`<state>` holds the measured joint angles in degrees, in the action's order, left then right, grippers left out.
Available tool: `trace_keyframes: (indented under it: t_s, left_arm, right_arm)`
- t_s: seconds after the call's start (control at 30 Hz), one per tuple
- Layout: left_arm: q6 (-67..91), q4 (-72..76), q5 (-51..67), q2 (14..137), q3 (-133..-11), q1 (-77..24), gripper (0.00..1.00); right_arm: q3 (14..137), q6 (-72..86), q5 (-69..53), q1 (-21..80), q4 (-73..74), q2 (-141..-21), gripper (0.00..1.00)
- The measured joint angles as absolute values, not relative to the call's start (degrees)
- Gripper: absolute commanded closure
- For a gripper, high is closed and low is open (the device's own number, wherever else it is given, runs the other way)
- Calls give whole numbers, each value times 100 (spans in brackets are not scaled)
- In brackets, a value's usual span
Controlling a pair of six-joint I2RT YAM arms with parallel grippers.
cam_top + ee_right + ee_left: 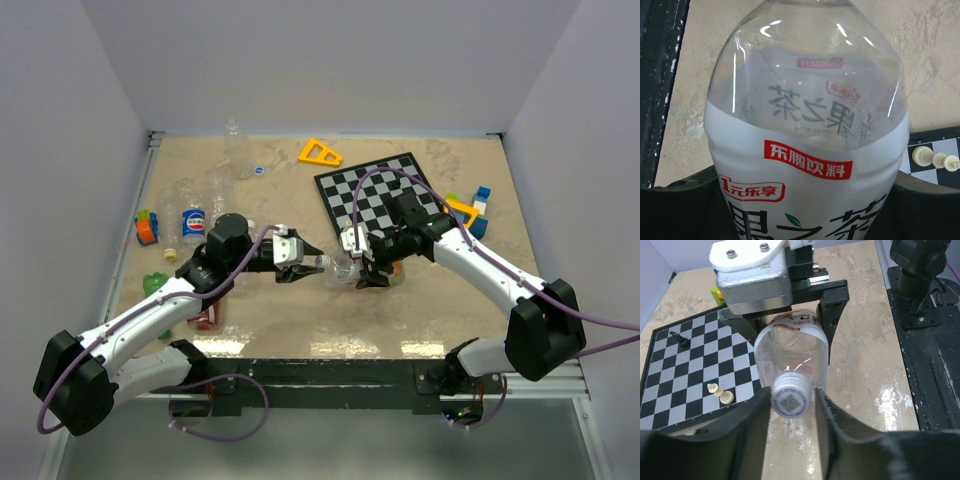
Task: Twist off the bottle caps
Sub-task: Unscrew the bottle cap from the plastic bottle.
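Note:
My right gripper [362, 268] is shut on the body of a clear bottle [344, 266] with a white label and holds it sideways just above the table. The label fills the right wrist view [805, 165], and the dark fingers [685, 205] press it from both sides. The bottle's white cap [789, 399] points at my left gripper [790, 407]. The left jaws stand on either side of the cap. The left finger [752, 420] touches it, and a thin gap shows at the right one. The left gripper [314, 262] is open.
A chessboard [385, 195] with small pieces [720, 392] lies behind the bottle. More bottles stand or lie at the left: cola label [193, 222], clear [237, 148], green [155, 285], red label [207, 318]. A loose blue [259, 170] cap lies there. Toy blocks [470, 210] sit right.

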<state>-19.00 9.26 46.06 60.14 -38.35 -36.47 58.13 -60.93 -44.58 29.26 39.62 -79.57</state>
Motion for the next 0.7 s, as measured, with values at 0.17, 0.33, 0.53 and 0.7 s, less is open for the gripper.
trace_keyframes:
  t_s: [0.17, 0.33, 0.53, 0.7]
  left_arm:
    - [-1684, 910, 4563, 6058, -3909, -3634, 100]
    - [-727, 729, 4191, 6104, -4060, -3640, 100]
    - [1782, -862, 3074, 6637, -5164, -3691, 100]
    - [3382, -1369, 2504, 6729, -5334, -3732, 100]
  right_arm:
    - [5813, -6114, -4477, 2928, 3988, -7957, 91]
    - [5813, -6066, -4488, 2923, 3975, -7957, 91]
    - [5813, -5909, -4410, 2858, 3835, -7957, 91]
    - [5813, -5900, -4318, 2884, 3806, -8034, 91]
